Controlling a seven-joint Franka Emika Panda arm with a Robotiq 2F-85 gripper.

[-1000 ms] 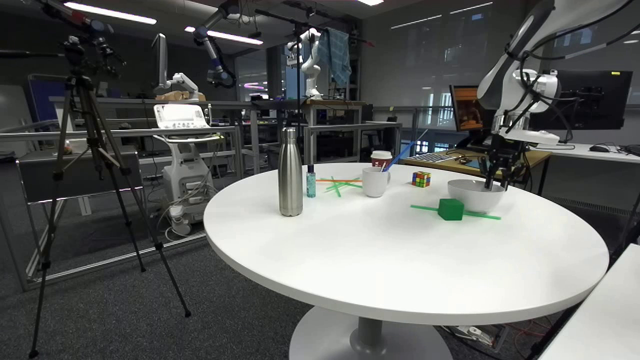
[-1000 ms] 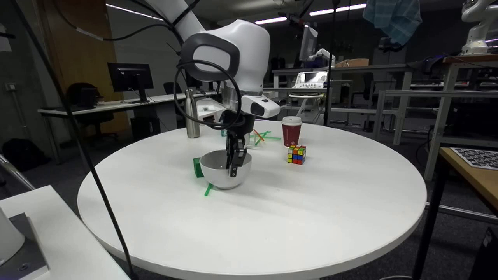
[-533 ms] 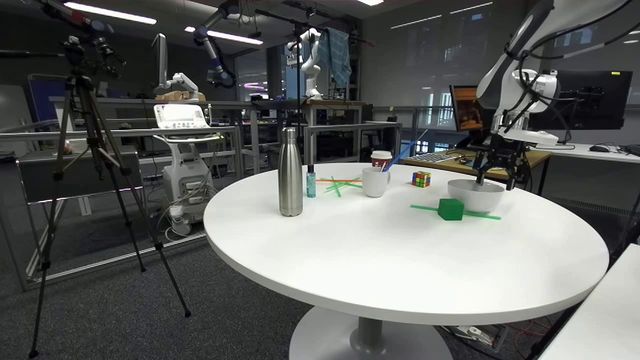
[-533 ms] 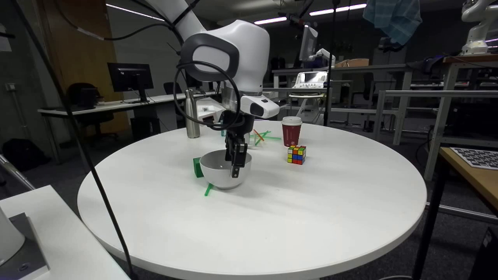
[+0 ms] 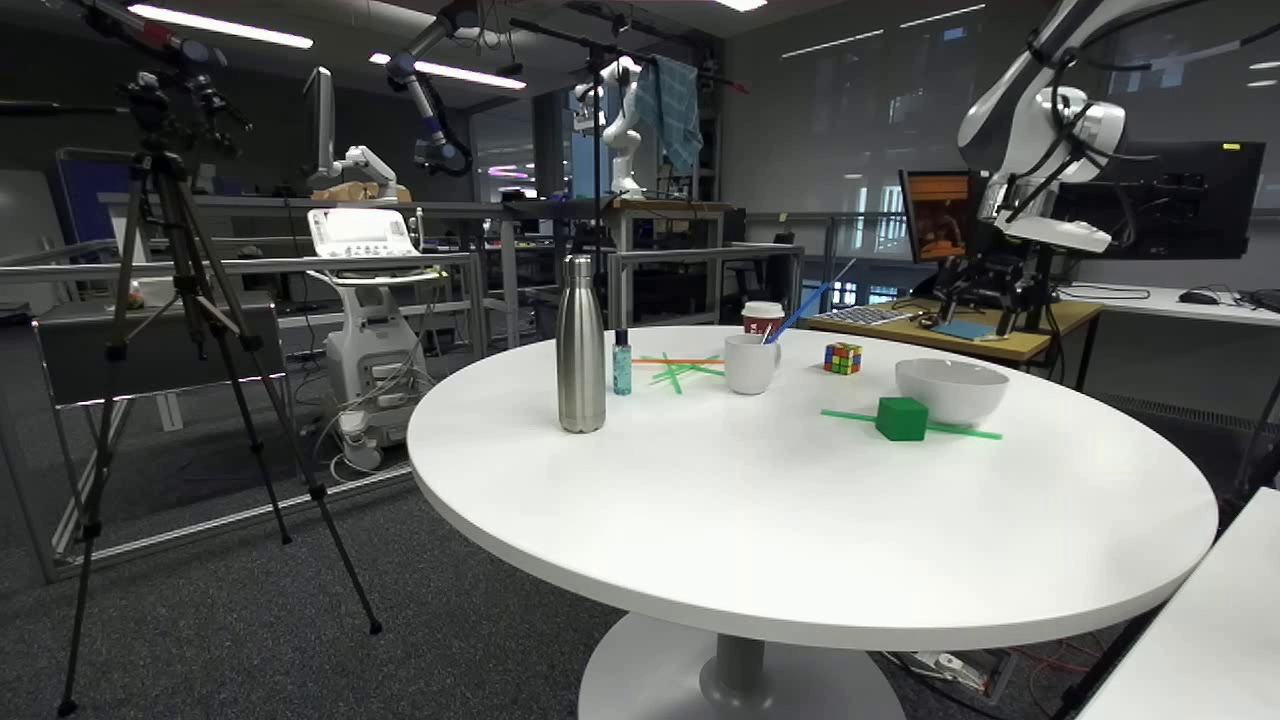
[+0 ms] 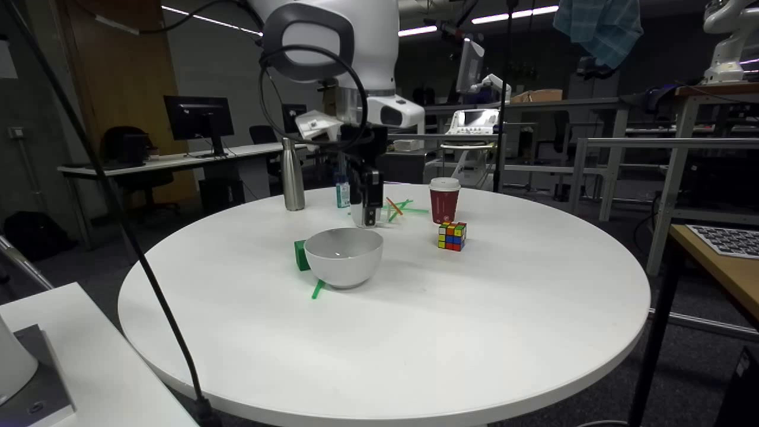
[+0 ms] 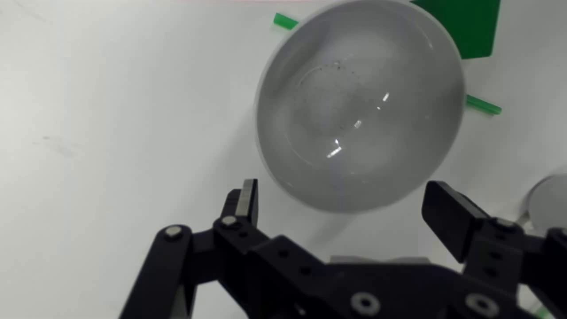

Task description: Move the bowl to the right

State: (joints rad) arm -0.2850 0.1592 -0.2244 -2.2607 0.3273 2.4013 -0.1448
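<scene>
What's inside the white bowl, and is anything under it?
Inside the white bowl, only glints and small dark specks show. In the wrist view, green straw ends protrude on two sides; anything directly beneath the bowl is covered.

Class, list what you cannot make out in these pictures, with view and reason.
Wrist view: middle of the green stick, hidden by the bowl.
Wrist view: part of the green block, cut off by the top edge.
In an exterior view: lower part of the red cup, behind the white mug.
In an exterior view: any print on the small bottle, too small.
</scene>
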